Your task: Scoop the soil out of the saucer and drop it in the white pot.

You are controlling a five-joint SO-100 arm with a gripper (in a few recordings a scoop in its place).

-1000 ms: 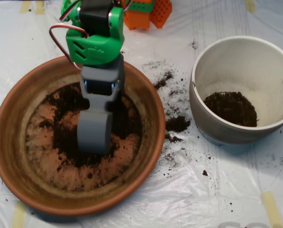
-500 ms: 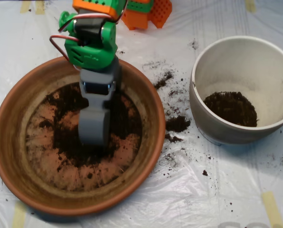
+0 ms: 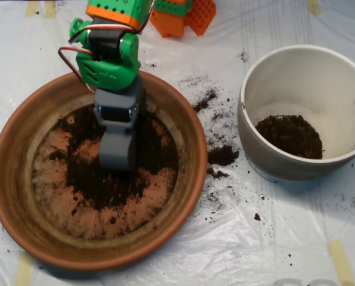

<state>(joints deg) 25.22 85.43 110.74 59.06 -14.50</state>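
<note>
The soil (image 3: 115,179) in the saucer (image 3: 183,128) sits under my end effector (image 3: 117,156), its opening hidden from me; I'm mid-scoop, and next I lift toward the white pot (image 3: 267,158) at 3 o'clock.

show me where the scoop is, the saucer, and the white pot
Scoop (image 3: 117,152): overhead view, on its grey rounded shell above the soil.
Saucer (image 3: 16,149): overhead view, on the bare left side of its sloping terracotta rim.
White pot (image 3: 296,74): overhead view, on its smooth inner wall above the soil inside.
</note>
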